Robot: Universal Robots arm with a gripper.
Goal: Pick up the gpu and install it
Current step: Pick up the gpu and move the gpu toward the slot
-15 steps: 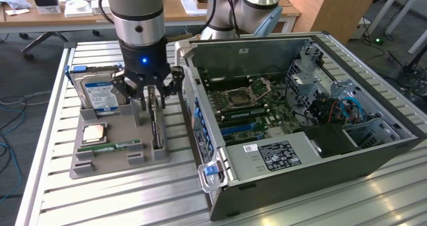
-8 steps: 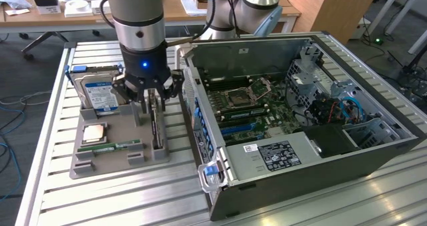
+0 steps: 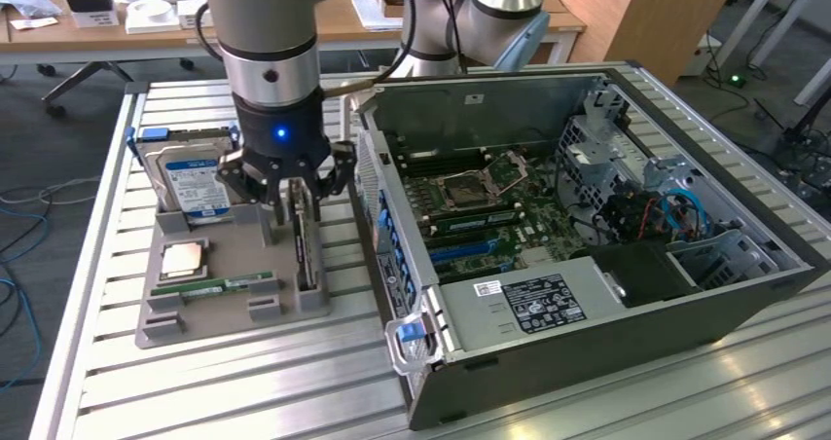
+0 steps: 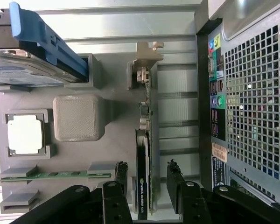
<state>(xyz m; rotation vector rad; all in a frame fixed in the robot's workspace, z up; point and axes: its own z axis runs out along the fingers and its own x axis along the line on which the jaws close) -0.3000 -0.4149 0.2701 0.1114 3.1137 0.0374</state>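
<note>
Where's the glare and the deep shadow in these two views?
Exterior view: daylight streaks glare off the slatted table at that view's lower right. Wrist view: the processor chip is washed out to white, the computer case glares at its corner, and the black face of the gpu reads dark.

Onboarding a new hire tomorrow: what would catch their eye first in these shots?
The open computer case, motherboard exposed, takes up the exterior view's right. On that view's left the gripper hangs low over a grey parts tray, jaws open either side of the gpu standing on edge in its slot. A hard drive with a blue-white label stands at the tray's far end.
</note>
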